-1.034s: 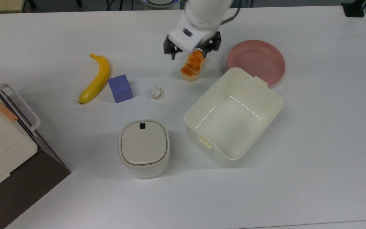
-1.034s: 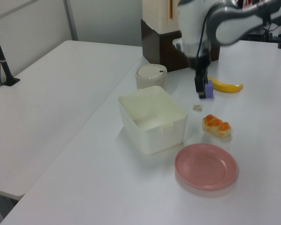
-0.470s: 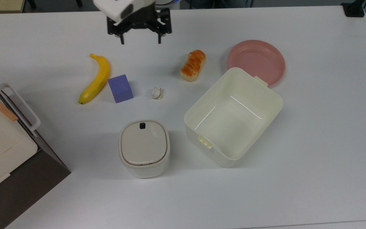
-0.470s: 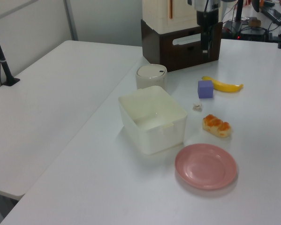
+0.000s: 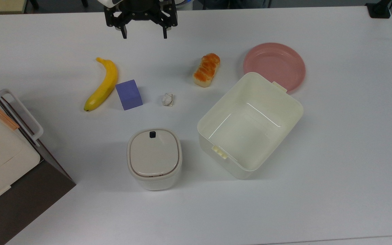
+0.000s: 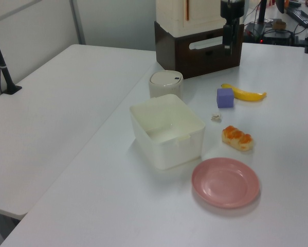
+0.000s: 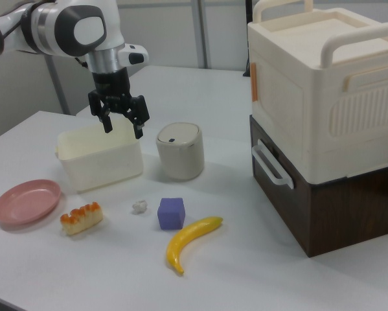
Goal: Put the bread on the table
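The bread (image 5: pixel 206 69), a small bun with a glossy orange-brown top, lies on the white table (image 5: pixel 335 136) between the pink plate (image 5: pixel 274 64) and a paper wad (image 5: pixel 167 99). It also shows in the left view (image 6: pixel 237 138) and the right view (image 7: pixel 81 218), touched by nothing. My gripper (image 5: pixel 144 34) hangs open and empty, well above the table and off to the top view's upper left of the bread. In the right view the gripper (image 7: pixel 123 128) is raised in front of the cream bin (image 7: pixel 100 159).
An open cream bin (image 5: pixel 250 124) sits beside the plate. A banana (image 5: pixel 103 83), a purple cube (image 5: pixel 129 94) and a small lidded can (image 5: pixel 154 158) stand toward the top view's left. A cream-and-brown cabinet (image 7: pixel 323 123) occupies the table's corner.
The open gripper, which stood right over the bread a second ago, has risen and moved to the top view's upper left. The bread has stayed in place on the table.
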### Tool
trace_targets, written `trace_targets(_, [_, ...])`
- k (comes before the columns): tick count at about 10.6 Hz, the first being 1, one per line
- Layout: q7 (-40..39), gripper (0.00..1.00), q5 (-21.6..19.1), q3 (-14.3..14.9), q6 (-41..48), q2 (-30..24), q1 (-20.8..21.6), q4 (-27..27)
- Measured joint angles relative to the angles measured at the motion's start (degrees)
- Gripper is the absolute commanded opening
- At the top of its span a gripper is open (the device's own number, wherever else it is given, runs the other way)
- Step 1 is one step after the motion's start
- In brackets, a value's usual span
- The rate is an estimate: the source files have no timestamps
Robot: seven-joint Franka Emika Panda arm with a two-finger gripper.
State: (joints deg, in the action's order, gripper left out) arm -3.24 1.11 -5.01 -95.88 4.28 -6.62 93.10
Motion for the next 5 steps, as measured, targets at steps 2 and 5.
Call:
trace_targets(2, [0.4, 1.0, -0.6, 1.2, 0.0, 0.0, 0.9, 0.0])
trace_targets(5, [0.9, 1.0, -0.6, 8.6, 0.0, 0.0, 8.6, 0.0])
